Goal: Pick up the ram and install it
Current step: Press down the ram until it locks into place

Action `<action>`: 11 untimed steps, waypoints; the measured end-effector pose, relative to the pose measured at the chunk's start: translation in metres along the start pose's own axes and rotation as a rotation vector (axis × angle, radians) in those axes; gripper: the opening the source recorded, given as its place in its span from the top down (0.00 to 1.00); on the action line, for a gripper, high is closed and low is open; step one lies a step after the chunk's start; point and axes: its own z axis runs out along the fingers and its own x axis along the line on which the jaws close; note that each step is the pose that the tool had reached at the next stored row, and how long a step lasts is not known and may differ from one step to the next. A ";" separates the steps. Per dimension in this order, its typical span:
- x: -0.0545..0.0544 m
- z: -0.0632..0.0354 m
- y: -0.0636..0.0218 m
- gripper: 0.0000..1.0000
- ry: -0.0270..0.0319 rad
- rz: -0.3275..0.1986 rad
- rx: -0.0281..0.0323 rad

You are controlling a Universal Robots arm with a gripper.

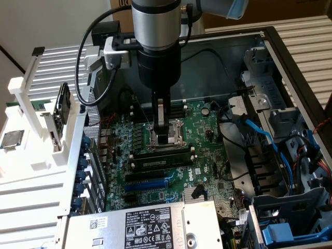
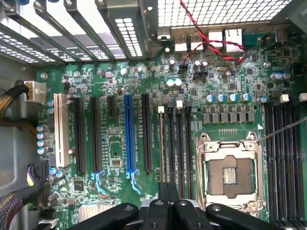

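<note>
Pincer (image 1: 167,136) hangs straight down from the arm into the open PC case (image 1: 290,57), jaws closed together, nothing visibly held between them. Its tips sit low over the motherboard (image 1: 207,155), right at the edge of the empty CPU socket (image 1: 165,139) with its metal frame. The ram (image 1: 162,153) looks to be already seated: a dark-green strip with black chips standing edge-up in the memory slot just beside the socket, directly below the pincer tips in the exterior view, slot-length and level. Judged from that, the closed jaws make sense as a pushing or finished posture rather than a grip. In the wrist view the closed pincer (image 2: 169,201) points at the bank of black memory slots (image 2: 175,143) next to the CPU socket (image 2: 231,172); one slot there shows a thin lighter strip along it, hard to tell if that is the module. The blue expansion slot (image 2: 127,134) lies further off from the pincer, beyond the memory slots, unused. Power supply (image 1: 140,225) sits in the case well apart from the pincer.
</note>
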 end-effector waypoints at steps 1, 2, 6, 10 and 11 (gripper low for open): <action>0.000 0.0000 0.0000 0.90 -0.0006 0.014 -0.0006; 0.000 0.0000 0.0000 0.90 -0.0011 0.028 -0.0013; 0.000 0.0000 0.0000 0.90 -0.0035 0.084 -0.0039; 0.000 0.0000 0.0000 0.90 -0.0059 0.139 -0.0066; 0.000 0.0000 0.0000 0.90 -0.0065 0.153 -0.0072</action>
